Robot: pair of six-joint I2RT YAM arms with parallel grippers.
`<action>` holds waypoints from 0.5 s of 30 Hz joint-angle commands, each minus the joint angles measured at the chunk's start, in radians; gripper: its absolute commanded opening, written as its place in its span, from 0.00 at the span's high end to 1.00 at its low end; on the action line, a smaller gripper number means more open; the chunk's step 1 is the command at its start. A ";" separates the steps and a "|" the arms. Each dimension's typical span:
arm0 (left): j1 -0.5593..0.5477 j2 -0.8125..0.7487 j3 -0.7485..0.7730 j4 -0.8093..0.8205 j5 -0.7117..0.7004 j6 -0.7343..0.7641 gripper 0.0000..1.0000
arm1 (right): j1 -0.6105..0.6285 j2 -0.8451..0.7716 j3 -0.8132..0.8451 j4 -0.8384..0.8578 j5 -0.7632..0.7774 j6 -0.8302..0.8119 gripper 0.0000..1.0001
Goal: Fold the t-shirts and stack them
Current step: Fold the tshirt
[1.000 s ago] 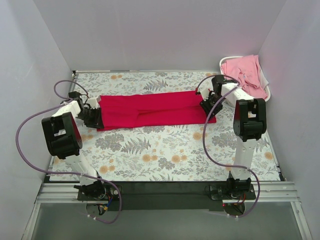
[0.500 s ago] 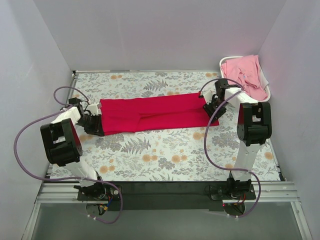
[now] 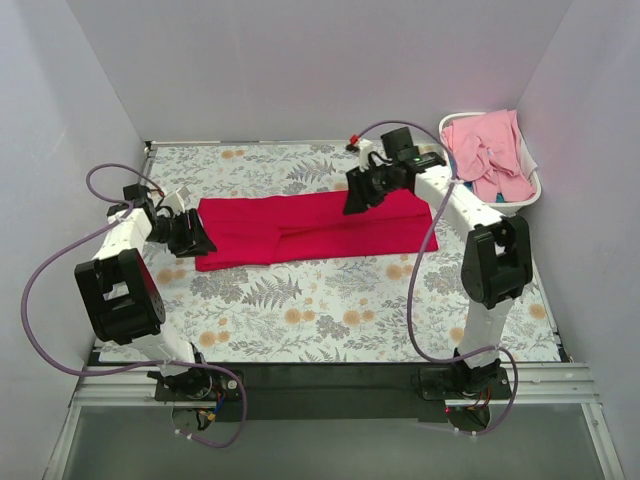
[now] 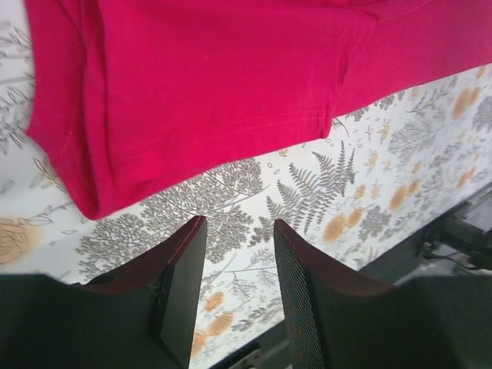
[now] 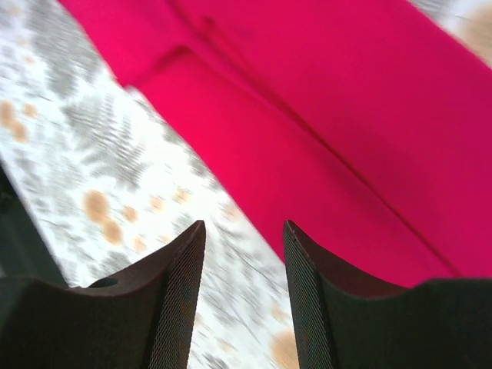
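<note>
Lying across the middle of the floral tabletop (image 3: 300, 310) in the top view, the red t-shirt (image 3: 300, 225) is a long folded band; the left pincer (image 3: 200, 238) sits at its left end, the right pincer (image 3: 354, 200) over its right part, pink t-shirts (image 3: 490, 150) heap in the white basket (image 3: 536, 186), far right. Left wrist: fingers (image 4: 181, 284) parted, empty, just short of the shirt's hem. Right wrist, blurred: fingers apart, holding nothing, above the shirt's edge.

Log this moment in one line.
red t-shirt: folded lengthwise | left gripper: open, empty, by its left end | right gripper: open, empty, above it
</note>
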 commanded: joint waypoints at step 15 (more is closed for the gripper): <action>0.046 0.090 -0.028 0.056 0.015 -0.265 0.60 | 0.394 0.314 0.040 0.577 0.066 0.733 0.48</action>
